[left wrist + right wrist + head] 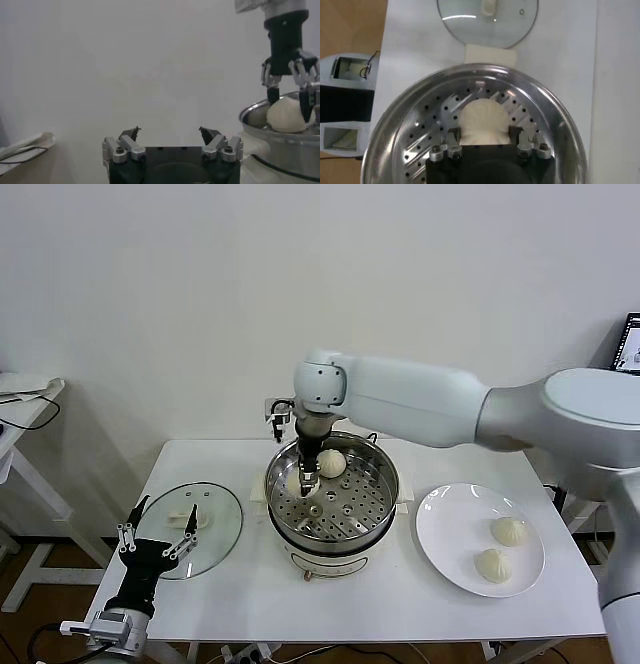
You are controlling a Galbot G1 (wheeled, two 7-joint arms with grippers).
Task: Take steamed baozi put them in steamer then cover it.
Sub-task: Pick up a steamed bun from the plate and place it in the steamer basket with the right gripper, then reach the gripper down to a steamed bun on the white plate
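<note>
White wall backed a white table point(250, 584) on which everything stood. At its middle sat the steamer point(378, 502), a shiny steel pot with a perforated tray on a white electric base. Two steamed baozi were already inside: one point(331, 463) lay free toward the far side of the tray, and a second point(300, 483) sat pinched between the fingers of the right gripper point(309, 481), which reached straight down into the pot. The right wrist view showed that bun point(483, 121) low over the holes, though whether it touched the tray could not be told; the vertical approach likely served to set it down clear of the wall and its neighbour. Two more buns point(509, 531) point(493, 565) waited on a flat white plate point(440, 529) to the robot's right, so the loading looked about half done. The cover point(225, 514), a glass lid with a white handle, lay flat on the table to the left of the pot, parked out of the way until the last bun went in. Just over its near edge hung the left gripper point(158, 529), fingers spread wide and holding nothing, probably staged to lift the lid later.
</note>
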